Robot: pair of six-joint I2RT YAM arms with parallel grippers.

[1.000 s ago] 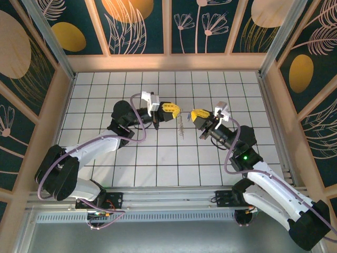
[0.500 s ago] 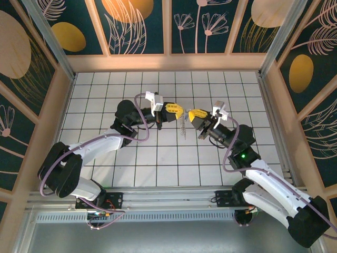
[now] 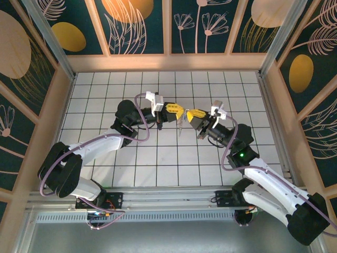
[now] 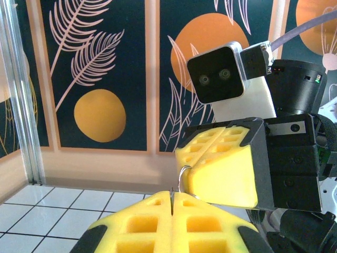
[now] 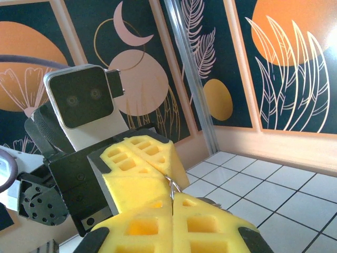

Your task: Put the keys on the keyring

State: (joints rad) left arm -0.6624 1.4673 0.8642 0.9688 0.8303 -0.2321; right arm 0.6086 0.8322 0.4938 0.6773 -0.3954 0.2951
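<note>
Above the middle of the tiled floor my left gripper and right gripper almost meet tip to tip. The keyring shows as a thin silver wire loop between them. My left gripper is shut on the wire, which stands edge-on in the seam of its yellow fingers. My right gripper is shut on the wire too, with its tips just short of the left fingers. A pale bumpy strand dangles under the meeting point. It looks like a key.
White tiled floor lies all round, ringed by low beige walls and patterned panels. Purple cables loop off both arms. A grey metal sliver pokes out beside my right finger.
The two grippers have narrowed the gap and now almost touch. The left one slid right, the right one left. The dangling strand has swung and looks shorter.
</note>
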